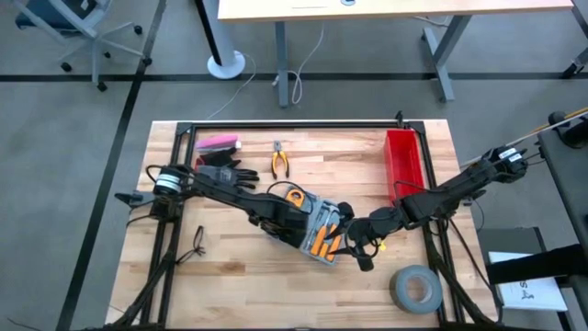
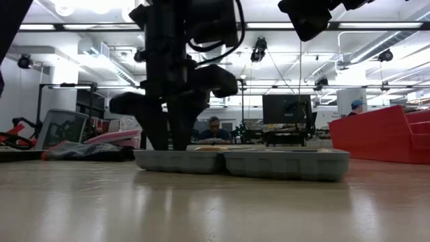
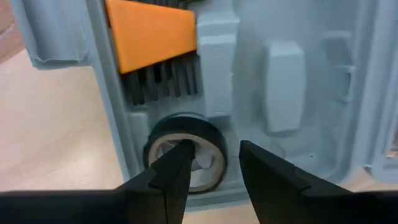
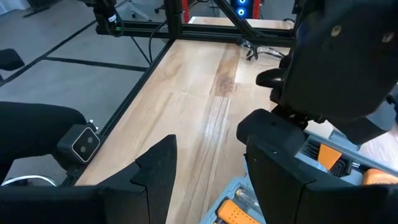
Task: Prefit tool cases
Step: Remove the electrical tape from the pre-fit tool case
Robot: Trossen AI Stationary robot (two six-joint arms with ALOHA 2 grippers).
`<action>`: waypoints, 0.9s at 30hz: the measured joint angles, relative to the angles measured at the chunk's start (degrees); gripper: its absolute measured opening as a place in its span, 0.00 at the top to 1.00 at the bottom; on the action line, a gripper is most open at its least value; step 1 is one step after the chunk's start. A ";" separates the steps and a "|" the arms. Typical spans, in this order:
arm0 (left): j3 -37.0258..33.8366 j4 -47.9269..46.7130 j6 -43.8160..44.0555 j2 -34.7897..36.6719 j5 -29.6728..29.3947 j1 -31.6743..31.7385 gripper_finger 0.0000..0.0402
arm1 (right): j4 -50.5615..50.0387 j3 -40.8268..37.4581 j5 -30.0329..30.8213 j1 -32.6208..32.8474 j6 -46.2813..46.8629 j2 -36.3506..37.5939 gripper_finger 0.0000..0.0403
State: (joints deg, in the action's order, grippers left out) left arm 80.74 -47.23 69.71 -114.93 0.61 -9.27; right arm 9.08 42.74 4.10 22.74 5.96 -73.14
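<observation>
The grey-blue tool case (image 1: 320,241) lies open and flat on the wooden table, near its middle, also in the low view (image 2: 269,163). Orange-handled tools (image 3: 152,31) sit in its moulded slots. My left gripper (image 3: 214,146) points straight down into the case (image 3: 292,87), open. Its fingers stand just above a round black-rimmed piece (image 3: 208,158) seated in a slot near the case's edge. My right gripper (image 4: 208,140) hovers open beside the case's right end (image 4: 239,186), tipped slightly down, with nothing between its fingers. My left gripper comes from above, pointing down. One fingertip (image 3: 180,155) stands over the middle of the round black-rimmed piece (image 3: 211,143), the other beside its rim. I cannot tell whether either finger touches it.
A red bin (image 1: 404,161) stands at the far right and a grey tape roll (image 1: 415,288) at the near right. Pliers (image 1: 279,164), a black glove (image 1: 225,172) and a pink item (image 1: 219,142) lie at the far left. A black frame (image 1: 294,126) borders the table.
</observation>
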 joint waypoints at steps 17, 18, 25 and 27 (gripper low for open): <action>2.02 0.72 -4.52 -0.47 2.95 0.05 0.98 | 0.16 0.02 0.41 0.00 0.39 -0.02 0.57; 2.86 0.05 -4.54 -0.47 3.28 -0.05 0.98 | 0.15 0.01 0.39 0.00 0.39 -0.02 0.57; 11.21 -7.18 -6.76 -0.46 3.39 -0.14 0.98 | 0.16 0.02 0.42 0.00 0.09 -0.02 0.57; 13.84 -9.63 -7.90 -0.45 1.97 0.15 0.98 | 0.17 0.02 0.42 0.00 0.07 -0.02 0.57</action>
State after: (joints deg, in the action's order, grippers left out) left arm 94.58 -56.86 61.81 -115.37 2.58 -9.12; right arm 9.26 42.76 4.51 22.74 6.03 -73.17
